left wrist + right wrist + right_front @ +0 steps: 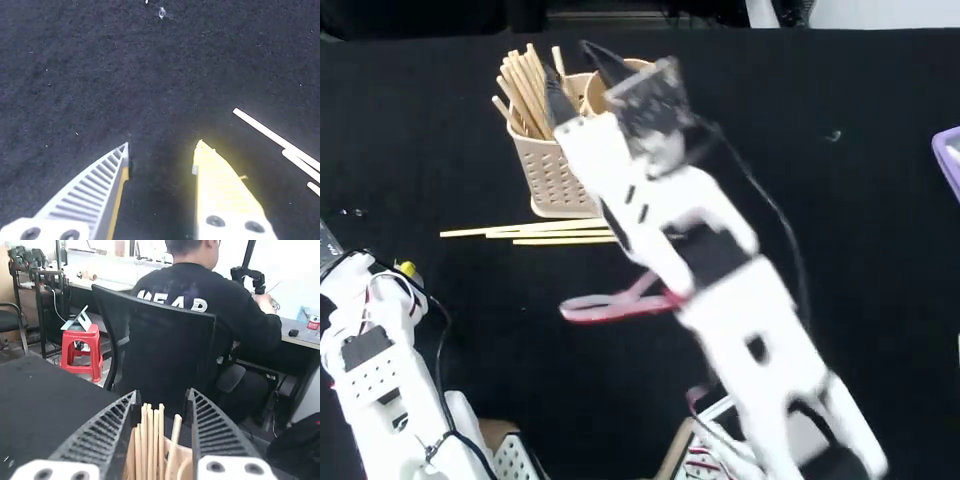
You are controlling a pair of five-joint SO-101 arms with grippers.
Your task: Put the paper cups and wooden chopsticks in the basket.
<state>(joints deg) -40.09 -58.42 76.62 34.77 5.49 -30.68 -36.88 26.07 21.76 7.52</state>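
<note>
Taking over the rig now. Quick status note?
Left gripper: open, low over the table, beside the loose chopsticks.
Right gripper: open, at the top of the basket.
Done: a bundle of chopsticks stands in the basket; what looks like a cup rim is in there too.
To do: the loose chopsticks lying in front of the basket.

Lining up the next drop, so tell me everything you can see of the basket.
The basket is a beige, perforated tub that looks like plastic, standing upright at the far side of the black table. A bundle of wooden chopsticks leans out of it beside a paper cup. The right gripper hangs open over its rim; loose chopsticks lie just in front of it.
</note>
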